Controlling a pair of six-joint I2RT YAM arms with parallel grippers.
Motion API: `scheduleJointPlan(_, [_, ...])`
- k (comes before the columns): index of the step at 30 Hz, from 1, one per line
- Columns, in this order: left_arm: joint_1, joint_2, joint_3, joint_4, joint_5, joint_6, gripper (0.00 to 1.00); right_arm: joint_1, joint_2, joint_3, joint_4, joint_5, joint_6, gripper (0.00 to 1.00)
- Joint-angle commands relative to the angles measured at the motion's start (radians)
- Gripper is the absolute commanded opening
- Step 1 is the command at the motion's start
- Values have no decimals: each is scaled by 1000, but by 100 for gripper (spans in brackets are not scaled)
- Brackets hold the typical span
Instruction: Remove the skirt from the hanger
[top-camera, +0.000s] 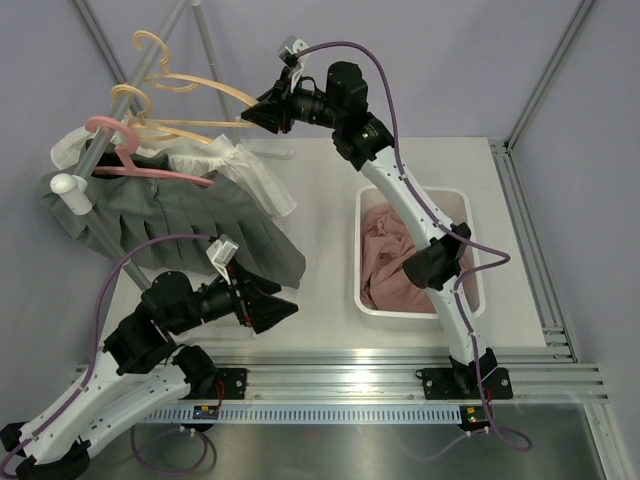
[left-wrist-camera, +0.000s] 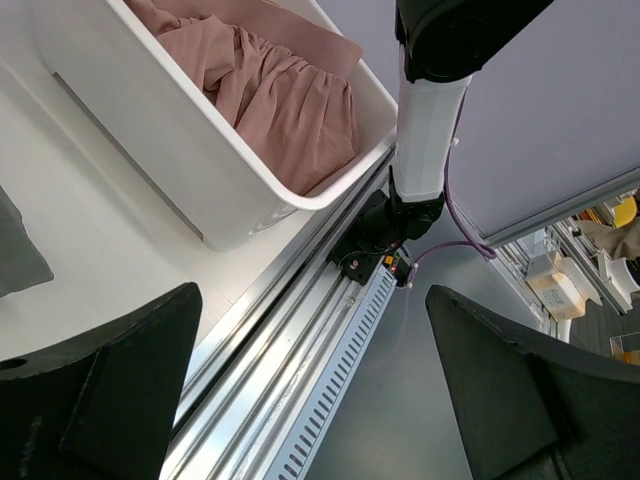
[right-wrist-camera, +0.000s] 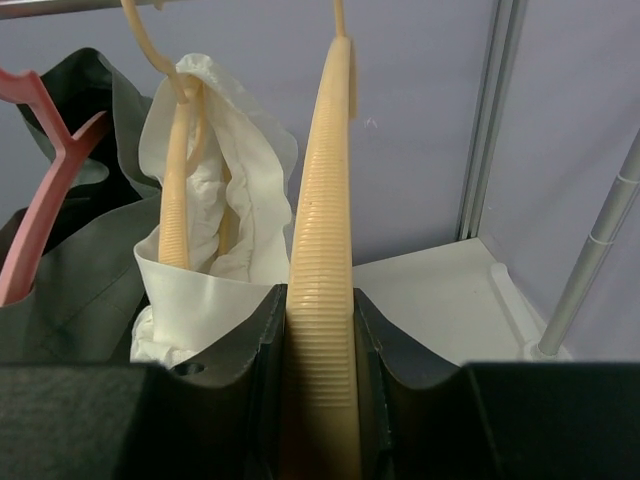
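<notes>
**Gripping a bare cream hanger while two skirts hang beside it**

- Rack pole (top-camera: 172, 28): upper left, carries three hangers.
- Grey pleated skirt (top-camera: 190, 230): on the pink hanger (top-camera: 140, 165), fanned out below it.
- White bin (left-wrist-camera: 180, 170): right of centre, with a pink garment (left-wrist-camera: 290, 100) crumpled inside.
- White skirt (right-wrist-camera: 225, 200): bunched on a second cream hanger (right-wrist-camera: 176, 210), just beside the gripped one.
- Cream hanger (right-wrist-camera: 320, 250): ribbed arm, no cloth visible on it.
- Right gripper (right-wrist-camera: 320, 335): clamped on that ribbed arm.
- Left gripper (left-wrist-camera: 312, 330): jaws wide with nothing between them, low near the grey hem.

Handling note: which skirt is meant cannot be told. The white one looks the likelier, being nearest. To remove it well, take the right grip on its own hanger to steady it. Then bring the left gripper up to pinch the waistband, and slide the cloth off one shoulder at a time rather than tugging down.
</notes>
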Motion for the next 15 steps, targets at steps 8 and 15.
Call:
scheduleJointPlan(8, [-2,-14,-2,37,2,-2,99,4,47,58,84,-1,25,3])
scheduleJointPlan(15, [-1,-26,12,19,2,-4,99,-8,-7,41,60,39,33,100])
